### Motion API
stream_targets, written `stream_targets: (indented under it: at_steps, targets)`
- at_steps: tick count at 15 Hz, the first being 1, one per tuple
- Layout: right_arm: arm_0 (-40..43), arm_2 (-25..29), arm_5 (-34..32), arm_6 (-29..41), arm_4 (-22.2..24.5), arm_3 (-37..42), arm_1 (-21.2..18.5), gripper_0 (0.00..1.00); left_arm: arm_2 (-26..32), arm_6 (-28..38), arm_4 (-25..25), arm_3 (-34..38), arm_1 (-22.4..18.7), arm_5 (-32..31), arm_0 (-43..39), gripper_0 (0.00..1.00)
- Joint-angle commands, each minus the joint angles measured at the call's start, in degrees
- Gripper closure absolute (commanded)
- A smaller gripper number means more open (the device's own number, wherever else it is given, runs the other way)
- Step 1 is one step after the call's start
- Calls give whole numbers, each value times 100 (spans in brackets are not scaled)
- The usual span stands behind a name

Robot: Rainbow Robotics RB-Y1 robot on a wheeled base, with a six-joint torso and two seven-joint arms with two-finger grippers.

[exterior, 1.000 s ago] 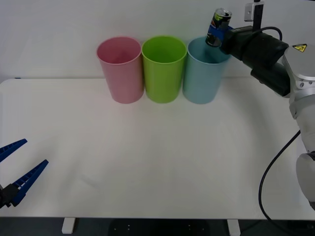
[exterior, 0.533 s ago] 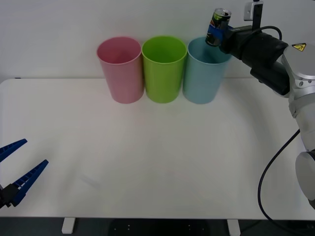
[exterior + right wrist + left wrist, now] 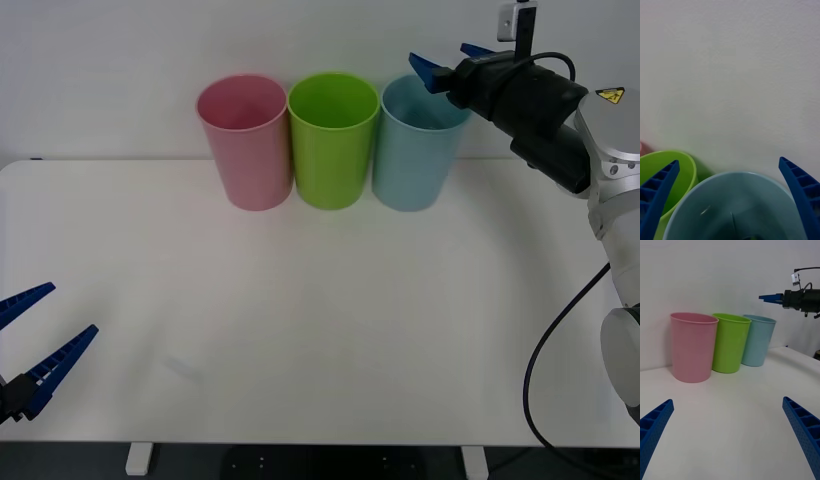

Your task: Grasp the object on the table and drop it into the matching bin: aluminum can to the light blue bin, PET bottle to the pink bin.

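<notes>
My right gripper [image 3: 445, 58] hangs open just above the rim of the light blue bin [image 3: 410, 150], with nothing between its fingers. In the right wrist view the open right gripper [image 3: 729, 162] looks down into the light blue bin [image 3: 737, 202]. The aluminum can is out of view. The pink bin [image 3: 247, 150] stands at the left end of the row on the white table [image 3: 320, 320]. My left gripper [image 3: 70, 310] hangs open well above the table's near left edge. The left wrist view takes in the left gripper [image 3: 727, 401], pink bin [image 3: 690, 348], light blue bin [image 3: 757, 341] and right gripper [image 3: 769, 297].
A lime green bin [image 3: 332, 150] stands between the pink and light blue bins, touching both; it also appears beside the blue one [image 3: 658, 161] and in the row [image 3: 730, 345]. A white wall rises right behind the bins. A black cable hangs along the right arm.
The right gripper opened and the aluminum can it held above the light blue bin has left its fingers and gone from sight. The left arm stayed still.
</notes>
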State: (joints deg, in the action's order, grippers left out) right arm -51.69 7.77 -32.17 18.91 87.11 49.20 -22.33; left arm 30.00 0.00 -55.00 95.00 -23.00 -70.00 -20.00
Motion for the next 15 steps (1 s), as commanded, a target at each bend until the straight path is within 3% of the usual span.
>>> stream_targets:
  at_steps: [1,7,15]
  targets:
    - [1,6,-8,-10,-1,2,1,0,0,0,0,0,0,0,0,0]
    - [168,269,-386,-81,-1,143,-8,0,0,0,0,0,0,0,0,0]
    - [1856,278,-545,60,-151,2279,-17,0,0,0,0,0,0,0,0,0]
